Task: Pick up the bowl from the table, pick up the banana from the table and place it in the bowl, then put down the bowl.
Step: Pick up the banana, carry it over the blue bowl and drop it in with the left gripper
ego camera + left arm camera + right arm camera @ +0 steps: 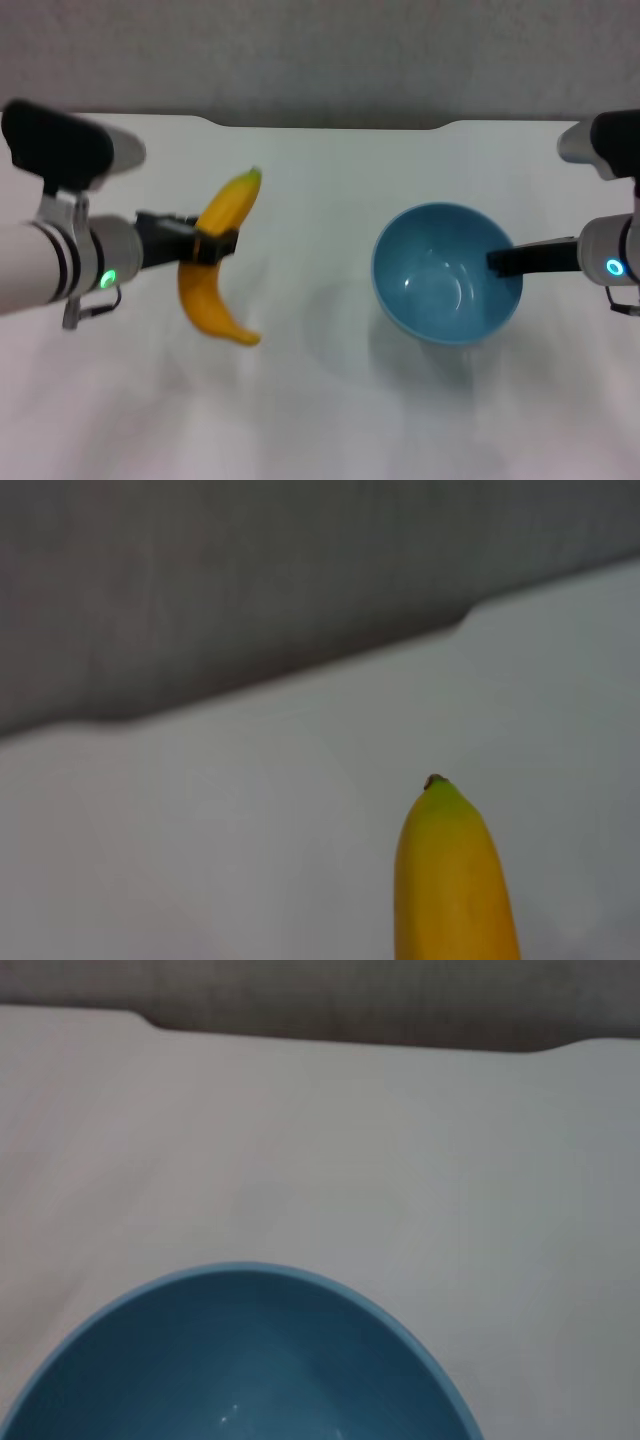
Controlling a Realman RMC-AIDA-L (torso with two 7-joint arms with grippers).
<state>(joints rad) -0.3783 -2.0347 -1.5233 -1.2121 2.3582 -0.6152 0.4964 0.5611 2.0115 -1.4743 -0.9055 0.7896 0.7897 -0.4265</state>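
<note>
The left pincer (205,243) reaches in slanting down from the robot's left, clamped around the middle of the banana (217,262), which hangs above the white worktop (320,400), well to the left of the bowl (440,285). The banana's greenish stem tip points toward the worktop's far edge. The right pincer (497,262) slants down from the right, closed on the bowl's right rim; the bowl casts a shadow on the worktop.

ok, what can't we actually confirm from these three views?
- Head view: where the right gripper grips the bowl; its dark finger reaches over the rim, the outer side is hidden.
- Left wrist view: only the banana stem end shows; the rest is cut off by the edge.
- Right wrist view: the bowl's near half is cut off.
</note>
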